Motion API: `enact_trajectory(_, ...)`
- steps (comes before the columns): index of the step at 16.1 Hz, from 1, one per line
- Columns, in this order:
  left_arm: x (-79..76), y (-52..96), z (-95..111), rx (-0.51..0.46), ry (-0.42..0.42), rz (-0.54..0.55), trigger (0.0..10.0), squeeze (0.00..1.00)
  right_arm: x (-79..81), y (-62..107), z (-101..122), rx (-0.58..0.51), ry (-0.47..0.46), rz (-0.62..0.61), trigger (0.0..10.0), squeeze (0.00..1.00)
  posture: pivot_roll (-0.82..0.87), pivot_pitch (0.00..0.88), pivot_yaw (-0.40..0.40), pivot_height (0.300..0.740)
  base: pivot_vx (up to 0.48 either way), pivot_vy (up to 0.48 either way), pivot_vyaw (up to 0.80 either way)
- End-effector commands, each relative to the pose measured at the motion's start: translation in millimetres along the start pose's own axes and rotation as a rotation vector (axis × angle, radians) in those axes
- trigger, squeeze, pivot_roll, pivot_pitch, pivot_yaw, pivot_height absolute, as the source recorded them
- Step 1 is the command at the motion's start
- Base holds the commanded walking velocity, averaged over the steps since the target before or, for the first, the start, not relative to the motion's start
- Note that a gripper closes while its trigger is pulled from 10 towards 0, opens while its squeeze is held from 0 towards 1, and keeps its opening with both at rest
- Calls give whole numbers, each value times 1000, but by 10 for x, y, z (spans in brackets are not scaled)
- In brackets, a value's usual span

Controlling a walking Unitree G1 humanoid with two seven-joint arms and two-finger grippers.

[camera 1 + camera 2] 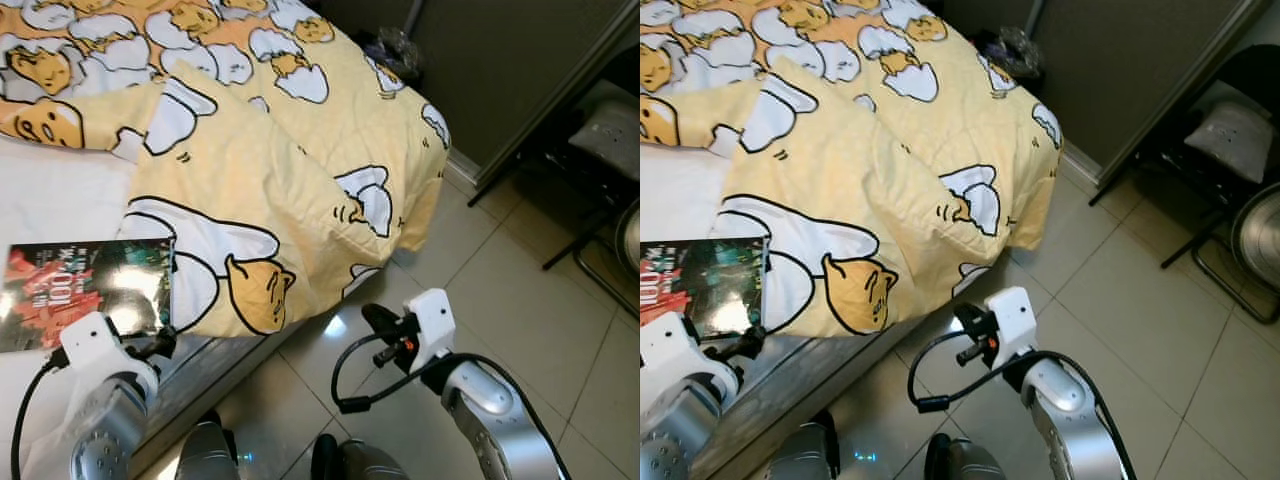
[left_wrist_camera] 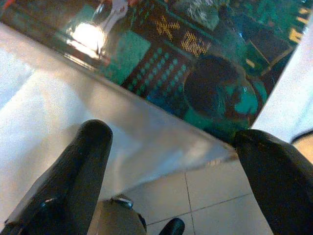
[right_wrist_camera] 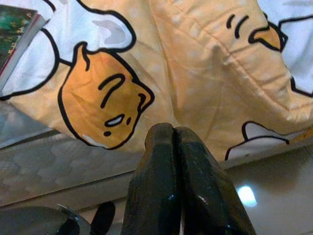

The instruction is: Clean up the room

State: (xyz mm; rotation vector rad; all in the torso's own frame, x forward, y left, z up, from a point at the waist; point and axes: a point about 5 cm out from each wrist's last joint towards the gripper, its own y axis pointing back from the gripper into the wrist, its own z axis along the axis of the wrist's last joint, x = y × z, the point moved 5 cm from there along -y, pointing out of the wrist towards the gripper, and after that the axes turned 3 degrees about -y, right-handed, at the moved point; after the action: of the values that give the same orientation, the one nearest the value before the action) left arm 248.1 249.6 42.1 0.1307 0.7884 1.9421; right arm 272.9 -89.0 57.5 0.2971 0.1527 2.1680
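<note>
A glossy book (image 1: 85, 290) with a dark green and red cover lies flat at the lower left of the left eye view, right at the edge of the bed (image 1: 70, 190), on the white sheet (image 1: 50, 200). Glare bounces off its cover. Its right edge is touching, maybe tucked just under, the yellow duvet (image 1: 290, 170) printed with cartoon egg characters, which is bunched up and spills over the bed's corner toward the floor.

The left end effector (image 2: 171, 161) sits just below the book's near corner, fingers spread wide apart with nothing between them; in the left wrist view the book's edge and the bed's rim lie across the gap ahead. The right end effector (image 3: 173, 147) hovers over the tiled floor (image 1: 500, 300) at lower centre, beside the hanging duvet, its two black fingers pressed tight together, holding nothing. A black cable (image 1: 350, 385) loops off that wrist.

At the upper right, a dark wardrobe panel (image 1: 500, 60), and past it a black chair (image 1: 1230, 140) with a grey cushion. A dark plastic bag (image 1: 395, 50) sits on the floor by the bed's far corner.
</note>
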Motion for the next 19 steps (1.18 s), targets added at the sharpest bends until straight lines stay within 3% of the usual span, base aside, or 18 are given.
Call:
enact_trajectory(1,26,-37,-40,7,20,26,10000,0,-47,56,-11,9,-2,-19,10000,0,15,250,-184,740,0,0,0)
enact_trajectory(4,-31,-127,40,-38,99,19,10000,0,-19,59,2,15,3,-5,10000,0,4,250,-193,740,0,0,0)
enact_trajectory(7,-136,-73,87,-72,141,0,10000,0,-36,75,11,18,10,-8,10000,0,0,248,-193,740,0,0,0)
enact_trajectory(13,-165,-107,251,-145,199,-13,10000,0,23,75,-26,26,0,-4,10000,0,1,245,-183,740,0,0,0)
enact_trajectory(16,-129,-135,285,-163,193,19,10000,0,8,65,-33,28,-1,-11,10000,0,1,240,-174,740,0,0,0)
enact_trajectory(19,56,-253,305,-175,211,103,10000,0,25,56,-50,28,-11,-18,10000,0,-1,236,-169,740,0,0,0)
